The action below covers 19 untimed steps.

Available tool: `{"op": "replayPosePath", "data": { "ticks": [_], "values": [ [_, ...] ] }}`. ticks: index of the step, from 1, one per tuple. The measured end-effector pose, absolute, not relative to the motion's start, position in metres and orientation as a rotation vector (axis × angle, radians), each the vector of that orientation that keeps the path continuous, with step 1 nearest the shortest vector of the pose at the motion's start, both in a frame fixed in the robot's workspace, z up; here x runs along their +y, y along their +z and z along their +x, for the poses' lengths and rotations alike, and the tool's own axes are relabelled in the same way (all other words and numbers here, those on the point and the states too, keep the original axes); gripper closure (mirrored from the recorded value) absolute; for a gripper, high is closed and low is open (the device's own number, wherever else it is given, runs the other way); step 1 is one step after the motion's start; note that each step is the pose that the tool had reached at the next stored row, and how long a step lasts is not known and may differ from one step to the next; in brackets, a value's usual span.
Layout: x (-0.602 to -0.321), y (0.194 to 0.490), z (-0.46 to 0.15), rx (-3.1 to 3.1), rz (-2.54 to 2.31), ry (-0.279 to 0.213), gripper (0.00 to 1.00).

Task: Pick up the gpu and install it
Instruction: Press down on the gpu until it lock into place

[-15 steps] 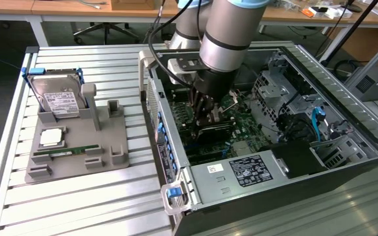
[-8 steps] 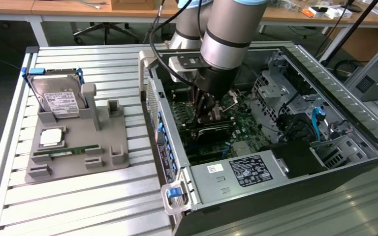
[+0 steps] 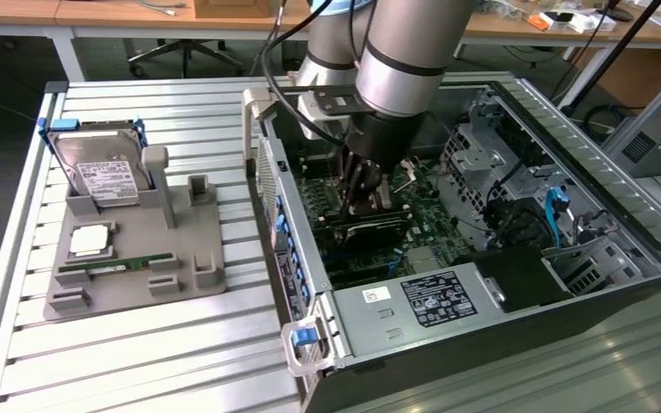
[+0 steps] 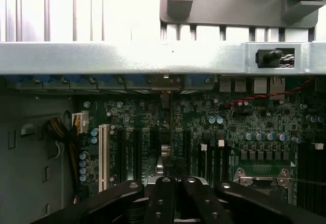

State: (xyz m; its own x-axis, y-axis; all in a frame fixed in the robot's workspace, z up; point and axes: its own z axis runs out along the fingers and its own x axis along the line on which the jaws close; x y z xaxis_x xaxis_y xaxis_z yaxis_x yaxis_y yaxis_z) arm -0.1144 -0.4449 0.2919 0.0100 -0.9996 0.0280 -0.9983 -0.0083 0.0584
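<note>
Workshop setting: a ribbed metal bench [image 3: 135, 361] with desks and an office chair behind it. Item one, an open tower computer case [image 3: 606, 284] lying on its side at the exterior view's right, motherboard [image 3: 423, 225] facing up, power supply with white label [image 3: 429, 301] at the near end, drive cages [image 3: 503, 163] on the far side. Item two, a grey parts holder [image 3: 135, 275] at the exterior view's left, carrying a silver hard drive in a blue frame [image 3: 99, 172], a square processor [image 3: 89, 241] and a narrow green memory stick [image 3: 118, 263]; its remaining upright slots stand vacant. Item three, the arm, reaching down into the case with its gripper [image 3: 365, 200] low over the motherboard. Fingers are drawn together at their narrowest; in the wrist view the dark linkages [image 4: 173, 198] converge to a closed point above the expansion slots [image 4: 153, 147]. Item four, the gpu [image 3: 367, 231]: a dark flat card sitting directly beneath the fingertips, down among the slots, its long axis running along the slot rows, from the case's rear wall [image 3: 290, 249] towards the board's middle. The fingertips do not clamp the card's upper edge; whether they press on it cannot be told. Judged status: card at or in its slot, seating stage.
</note>
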Motion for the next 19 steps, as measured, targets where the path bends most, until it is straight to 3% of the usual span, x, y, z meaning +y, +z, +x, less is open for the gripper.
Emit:
{"op": "replayPosePath", "data": {
  "ticks": [19],
  "values": [
    [-0.444,0.280,-0.115,-2.166,2.189,-0.035,0.89]
  ]
}}
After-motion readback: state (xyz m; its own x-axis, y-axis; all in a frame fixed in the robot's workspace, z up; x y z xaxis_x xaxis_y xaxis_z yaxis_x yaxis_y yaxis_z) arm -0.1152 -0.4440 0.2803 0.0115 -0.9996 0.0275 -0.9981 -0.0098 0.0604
